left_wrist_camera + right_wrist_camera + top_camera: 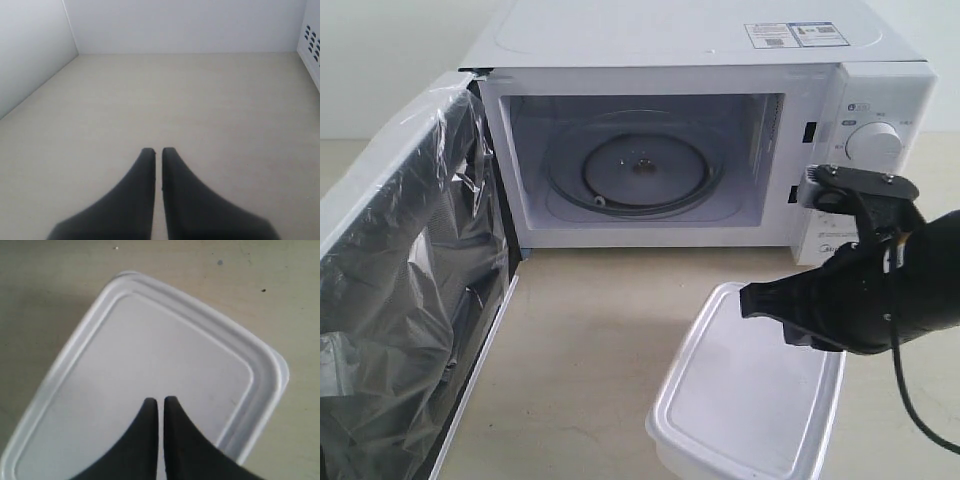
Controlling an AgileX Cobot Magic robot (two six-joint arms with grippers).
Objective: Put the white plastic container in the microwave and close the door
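now: the white plastic container (745,400) sits on the desk (590,330) in front of the microwave (700,40), lid on, toward the right of the exterior view and well outside the cavity. the door (400,300) stands swung wide on the left, with loose clear film over its window. the glass turntable (645,170) is bare.

right tool (752,300) hangs over the far end of the lid, the end nearer the microwave. its fingers are fully shut, gripping nothing. cannot tell whether the tips touch the lid. the right wrist view confirms the box lies directly beneath, askew to the finger line.

left tool (154,150) is likewise closed and empty, over bare desk; the exterior view does not show it.

key relation: the box's long axis runs roughly from the camera toward the microwave front, slanted a little. the open cavity lies ahead and to the left of it. the right arm is plainly the nearer one. judgement: its tool needs to spread and take the box across the short width or at a rim before any carry. grasp not yet made; door step is untouched.
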